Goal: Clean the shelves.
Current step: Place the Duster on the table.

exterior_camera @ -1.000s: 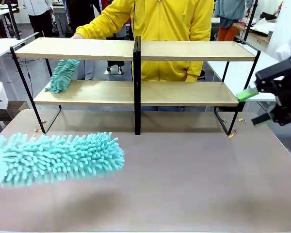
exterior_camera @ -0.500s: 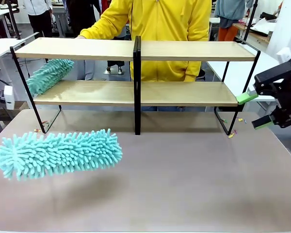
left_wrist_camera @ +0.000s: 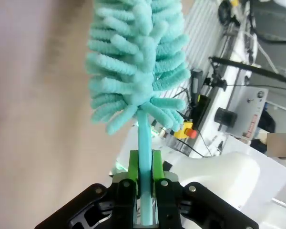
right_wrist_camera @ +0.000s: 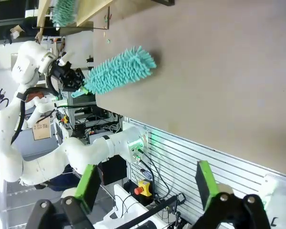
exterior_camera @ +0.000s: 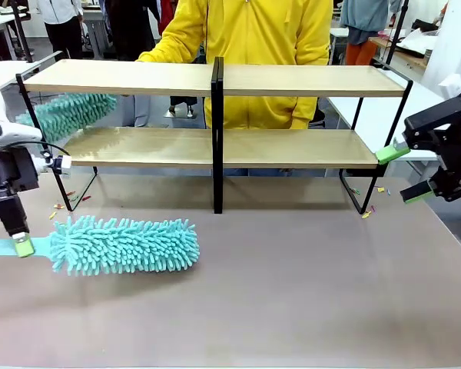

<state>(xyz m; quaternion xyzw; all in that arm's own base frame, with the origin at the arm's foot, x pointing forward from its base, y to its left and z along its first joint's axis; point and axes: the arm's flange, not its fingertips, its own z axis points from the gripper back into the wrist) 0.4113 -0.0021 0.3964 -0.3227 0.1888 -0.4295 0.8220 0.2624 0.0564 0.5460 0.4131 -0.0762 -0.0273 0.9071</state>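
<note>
The shelves stand across the far half of the table, two light-wood boards on a black frame. My left gripper is shut on the thin handle of a teal fluffy duster, whose head lies level just over the tabletop in front of the shelves' left half. In the left wrist view the green pads clamp the handle below the duster. A person in a yellow top holds a second teal duster between the two boards at the left end. My right gripper hangs open beside the shelves' right end, holding nothing.
The grey-brown tabletop stretches wide in front of the shelves. Small coloured bits lie by the right shelf leg and others by the left leg. A white table stands behind at the right.
My left arm has come in from the left and the duster has sunk lower and levelled over the table. The person's duster has slid left along the lower board.
</note>
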